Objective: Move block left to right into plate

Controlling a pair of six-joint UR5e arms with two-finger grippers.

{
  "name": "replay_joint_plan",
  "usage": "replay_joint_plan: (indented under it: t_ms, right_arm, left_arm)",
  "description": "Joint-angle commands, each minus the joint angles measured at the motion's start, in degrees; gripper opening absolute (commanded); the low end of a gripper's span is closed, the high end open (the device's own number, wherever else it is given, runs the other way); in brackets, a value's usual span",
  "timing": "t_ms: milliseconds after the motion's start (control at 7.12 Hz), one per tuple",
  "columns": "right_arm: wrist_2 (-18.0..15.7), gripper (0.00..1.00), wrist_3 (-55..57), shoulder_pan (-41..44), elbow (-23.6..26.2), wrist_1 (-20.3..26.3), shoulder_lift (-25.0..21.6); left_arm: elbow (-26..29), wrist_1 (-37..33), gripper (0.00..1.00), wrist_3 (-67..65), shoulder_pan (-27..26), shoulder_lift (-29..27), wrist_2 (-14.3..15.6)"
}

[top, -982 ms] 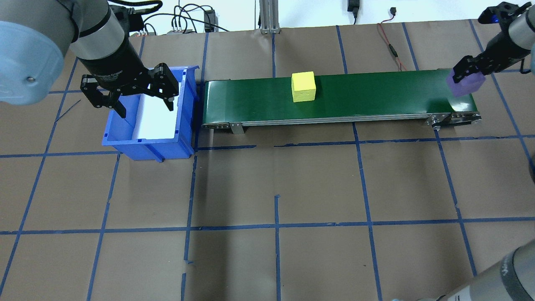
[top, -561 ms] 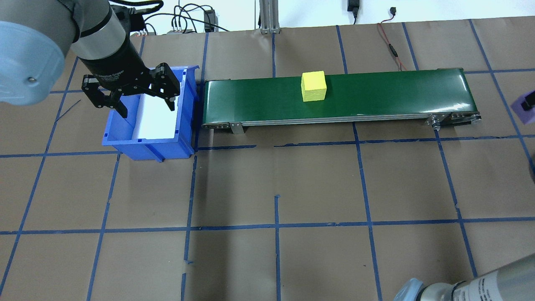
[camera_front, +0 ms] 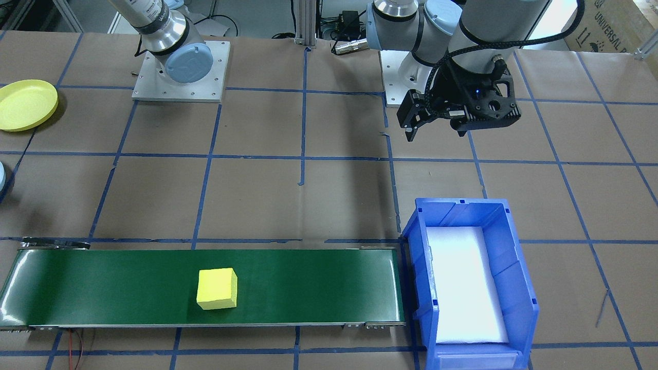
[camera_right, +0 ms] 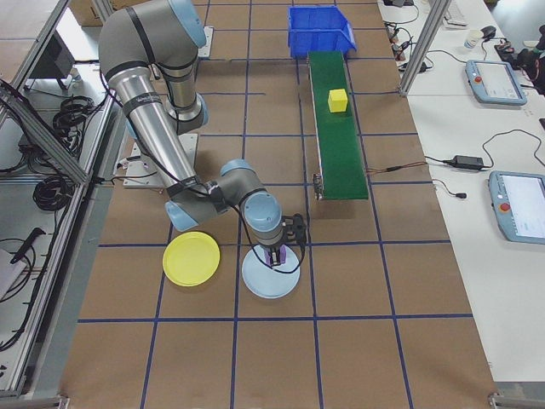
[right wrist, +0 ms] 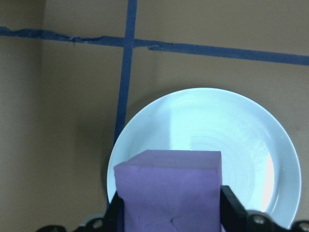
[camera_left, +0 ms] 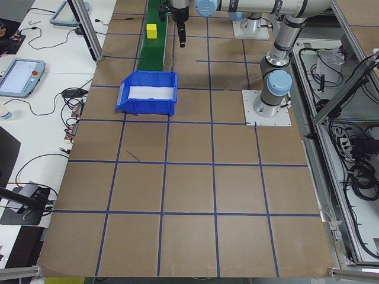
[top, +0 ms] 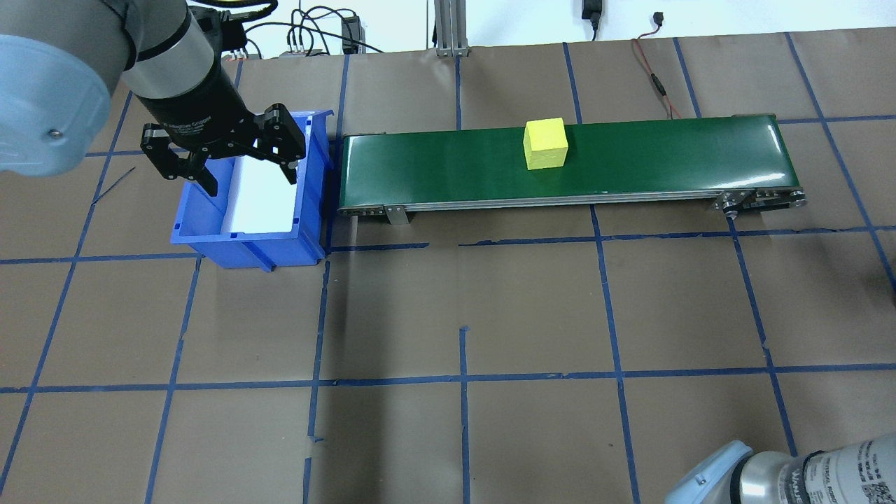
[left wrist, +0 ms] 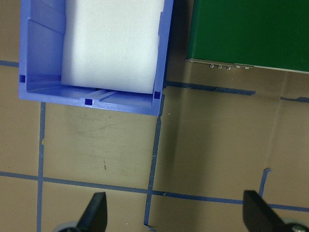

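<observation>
Two grippers: right gripper (right wrist: 169,227) clamps a purple block (right wrist: 169,191) over the pale blue plate (right wrist: 231,145); left gripper (top: 224,157) hangs spread and empty above bare table beside the blue bin.

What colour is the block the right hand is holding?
Purple; the block shows best in the right wrist-mounted view, above a pale blue plate.

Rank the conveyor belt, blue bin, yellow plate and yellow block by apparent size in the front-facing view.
1. conveyor belt
2. blue bin, nearest the camera, which enlarges it
3. yellow plate, partly cut off at the edge
4. yellow block
</observation>
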Motion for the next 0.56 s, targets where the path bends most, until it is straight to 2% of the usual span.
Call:
replay_joint_plan:
  t_ms: [0,140,281,421]
  right_arm:
    - [-0.58,1.00,-0.23,-0.60,-0.03,-0.63,0.43]
    - [0.03,1.00,0.99,-0.17,-0.81,-0.63,-0.62]
    - [-0.66,1.00,9.00,2.80,-2.30,0.50,-3.15]
    - [-2.59,1.00,18.57,10.13,-2.58,1.12,-5.96]
  left_arm:
    - [0.20,0.03,1.00,0.14,-0.12,0.02,0.00]
    - [-0.15,0.03,1.00,0.14,-0.21,0.02,-0.17]
    - [-0.15,0.03,1.00,0.14,-0.21,-0.06,-0.18]
    - [-0.15,0.03,1.00,0.22,-0.29,-0.06,-0.18]
